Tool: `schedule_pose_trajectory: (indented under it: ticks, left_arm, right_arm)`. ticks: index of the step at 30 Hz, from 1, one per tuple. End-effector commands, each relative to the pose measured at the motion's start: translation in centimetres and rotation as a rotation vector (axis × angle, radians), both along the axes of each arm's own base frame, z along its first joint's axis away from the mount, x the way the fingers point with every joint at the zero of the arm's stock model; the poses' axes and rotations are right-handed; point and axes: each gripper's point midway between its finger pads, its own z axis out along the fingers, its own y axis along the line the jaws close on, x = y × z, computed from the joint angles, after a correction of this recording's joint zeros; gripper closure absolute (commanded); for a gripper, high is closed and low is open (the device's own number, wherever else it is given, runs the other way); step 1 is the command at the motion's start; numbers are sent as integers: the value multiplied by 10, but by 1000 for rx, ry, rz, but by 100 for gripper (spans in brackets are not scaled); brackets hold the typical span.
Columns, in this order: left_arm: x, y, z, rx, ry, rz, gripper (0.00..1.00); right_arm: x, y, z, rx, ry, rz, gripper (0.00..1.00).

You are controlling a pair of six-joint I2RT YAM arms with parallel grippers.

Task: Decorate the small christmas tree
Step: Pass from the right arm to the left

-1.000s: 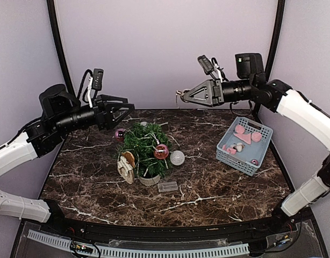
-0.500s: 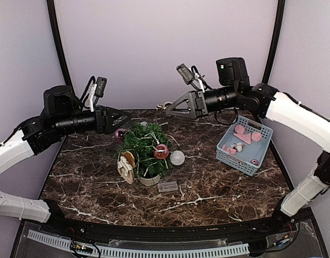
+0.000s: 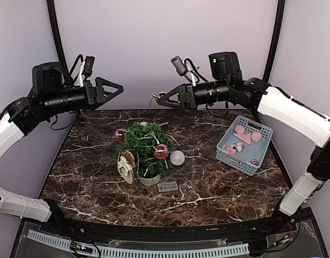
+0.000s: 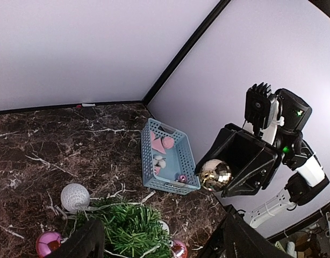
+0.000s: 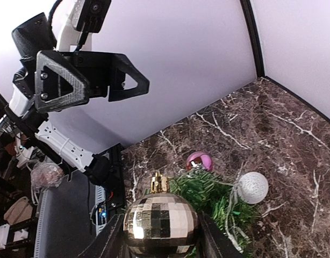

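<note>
The small christmas tree [image 3: 145,146] stands mid-table in a pale pot [image 3: 149,180]; it also shows in the left wrist view [image 4: 127,228] and the right wrist view [image 5: 208,193]. It carries a red-pink ball [image 3: 161,151], a pink ball [image 3: 120,134] and a beige ornament [image 3: 126,165]. A white glitter ball [image 3: 177,157] lies beside it. My right gripper [image 3: 157,100] is shut on a gold mirror ball [image 5: 160,223], held high above the table in front of the tree. My left gripper [image 3: 120,87] is open and empty, raised at the front left, facing the ball [image 4: 215,174].
A blue basket [image 3: 260,153] with pink shapes and small ornaments sits at the right. A clear plastic box [image 3: 167,186] lies in front of the pot. Black frame posts stand at the back corners.
My right gripper has moved left with the gold ball, to above and in front of the tree. My left gripper has risen and drawn back to the left.
</note>
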Motion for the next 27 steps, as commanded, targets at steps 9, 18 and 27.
schedule_pose_trajectory:
  ticks: [9, 18, 27]
  left_arm:
    - [5, 0, 25, -166, 75, 11, 24]
    - [-3, -9, 30, -316, 53, -65, 25]
    - [-4, -22, 27, -390, 127, -135, 27]
  right_arm:
    - [35, 8, 24, 35, -118, -173, 56]
    - [36, 11, 12, 17, -105, -254, 56]
    - [33, 10, 16, 8, -141, -294, 56]
